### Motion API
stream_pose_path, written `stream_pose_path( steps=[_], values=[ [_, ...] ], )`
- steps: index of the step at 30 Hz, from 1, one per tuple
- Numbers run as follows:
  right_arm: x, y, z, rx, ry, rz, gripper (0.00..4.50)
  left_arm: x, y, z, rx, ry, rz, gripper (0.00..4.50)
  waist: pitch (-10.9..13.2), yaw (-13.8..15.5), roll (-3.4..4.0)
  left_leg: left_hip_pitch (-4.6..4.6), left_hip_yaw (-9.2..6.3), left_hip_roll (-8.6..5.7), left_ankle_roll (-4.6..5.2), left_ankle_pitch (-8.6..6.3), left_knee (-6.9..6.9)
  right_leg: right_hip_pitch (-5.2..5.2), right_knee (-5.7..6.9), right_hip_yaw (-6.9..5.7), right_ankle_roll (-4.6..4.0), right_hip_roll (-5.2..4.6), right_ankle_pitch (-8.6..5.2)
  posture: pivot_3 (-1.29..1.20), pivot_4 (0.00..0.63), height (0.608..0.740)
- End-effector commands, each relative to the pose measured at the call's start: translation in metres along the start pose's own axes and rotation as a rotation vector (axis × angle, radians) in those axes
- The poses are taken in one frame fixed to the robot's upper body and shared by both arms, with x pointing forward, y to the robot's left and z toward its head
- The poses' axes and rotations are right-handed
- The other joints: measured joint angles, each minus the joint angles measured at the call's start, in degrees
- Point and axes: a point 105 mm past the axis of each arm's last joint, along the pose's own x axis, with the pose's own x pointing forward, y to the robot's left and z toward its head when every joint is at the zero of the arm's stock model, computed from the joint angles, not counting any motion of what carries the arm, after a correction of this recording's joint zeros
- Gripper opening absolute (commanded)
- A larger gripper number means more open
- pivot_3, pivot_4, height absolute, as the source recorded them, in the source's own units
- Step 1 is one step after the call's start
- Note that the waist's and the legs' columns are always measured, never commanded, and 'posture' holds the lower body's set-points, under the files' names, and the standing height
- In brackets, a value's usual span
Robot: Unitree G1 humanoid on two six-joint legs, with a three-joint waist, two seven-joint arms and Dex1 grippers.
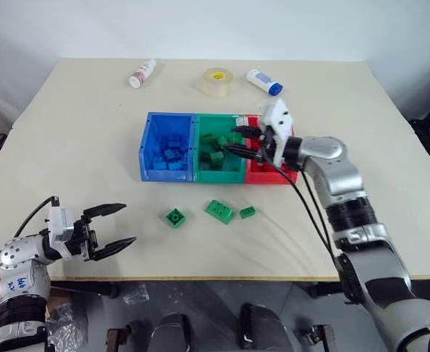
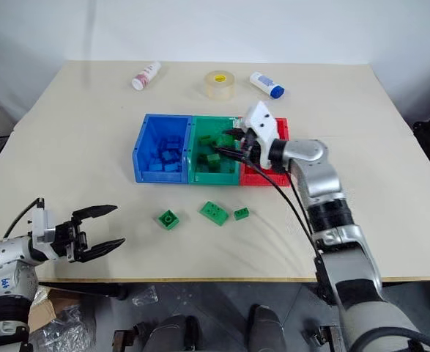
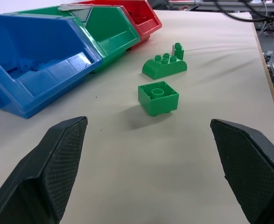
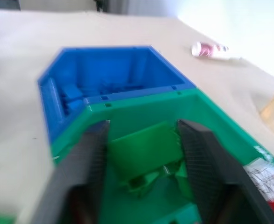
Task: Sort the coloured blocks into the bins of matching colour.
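Right now the right gripper (image 1: 245,141) hangs over the green bin (image 1: 201,174), the middle of the three joined bins, with a green block (image 4: 145,149) gripped between its two black fingers, as the right wrist view shows. My reading is that the drop is the step in hand: the block sits above the matching tray, so the next move calls for parting the fingers and letting it fall among the green blocks already inside.

The left gripper (image 1: 110,229) waits near the front left corner of the table (image 1: 83,125), jaws wide and empty. Three green blocks lie loose between the bins and the front edge: a square upside-down block (image 1: 175,217), a wider rounded block (image 1: 219,211) and a small block (image 1: 247,213) just beside it. The blue bin (image 1: 150,158) holds blue blocks; the red bin (image 1: 262,177) lies partly behind the right arm.

The bins are glossy hard plastic with sloped fronts; the blocks are smooth and studded; the finger pads (image 3: 62,158) bear a fine cross-hatch.
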Motion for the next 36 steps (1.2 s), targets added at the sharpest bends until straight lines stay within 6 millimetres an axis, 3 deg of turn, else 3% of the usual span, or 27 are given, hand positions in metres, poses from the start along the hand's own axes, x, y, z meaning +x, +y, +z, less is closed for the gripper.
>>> stream_pose_path(
  steps=[1,3,8,15,20,24,28,36],
  values=[
    [0.008,-0.009,0.008,-0.044,-0.033,-0.049,3.65,0.005,-0.001,0.006,0.037,-0.014,-0.017,4.5,0.0,0.0,0.0,0.0,0.0,0.0,0.0,0.0,0.0,0.0,0.0,0.0,0.0,0.0,0.0,0.0,0.15,0.74],
    [0.008,-0.008,0.009,-0.048,-0.046,-0.038,4.4,0.006,-0.002,0.007,0.038,-0.018,-0.021,4.5,0.0,-0.1,0.0,0.0,0.01,0.0,0.0,0.0,-0.01,0.0,-0.01,0.01,0.0,0.0,0.0,0.0,0.15,0.74],
    [-0.017,0.004,0.006,-0.046,-0.056,0.057,4.46,0.008,-0.005,0.006,0.031,-0.02,-0.032,4.5,0.0,-0.5,0.0,0.01,0.0,0.01,0.0,0.0,-0.01,0.0,0.01,0.01,0.0,0.0,0.0,0.0,0.15,0.74],
    [-0.102,0.045,-0.013,0.016,0.023,0.258,4.46,0.009,-0.005,0.004,0.018,-0.019,-0.043,4.5,0.0,0.2,0.0,-0.02,-0.01,0.0,0.05,-0.12,0.04,0.02,-0.07,0.02,0.02,-0.01,0.0,0.0,0.15,0.74],
    [-0.166,0.058,-0.039,0.072,0.196,0.234,4.46,0.009,-0.005,0.003,0.012,-0.017,-0.048,4.5,0.0,0.8,0.0,0.01,0.0,0.01,0.04,-0.13,0.06,0.03,-0.08,0.03,0.02,0.0,0.0,0.0,0.15,0.74],
    [-0.199,0.062,-0.052,0.131,0.283,0.175,4.46,0.008,-0.004,0.003,0.009,-0.015,-0.05,4.5,0.0,0.8,0.0,0.03,0.01,0.02,0.03,-0.14,0.09,0.04,-0.08,0.03,0.02,0.0,0.0,0.0,0.15,0.74],
    [-0.198,0.064,-0.053,0.136,0.279,0.154,4.46,0.009,-0.004,0.002,0.008,-0.014,-0.052,4.5,0.0,0.6,0.0,0.08,0.03,0.03,0.03,-0.14,0.1,0.06,-0.07,0.06,0.02,0.0,0.0,0.0,0.15,0.74],
    [-0.14,0.075,-0.061,0.128,0.213,0.199,4.46,0.018,-0.006,0.004,0.013,-0.034,-0.077,4.5,0.0,0.8,0.0,0.07,0.03,0.03,0.03,-0.14,0.13,0.06,-0.05,0.07,0.01,0.0,0.0,0.0,0.15,0.74]
  ],
)
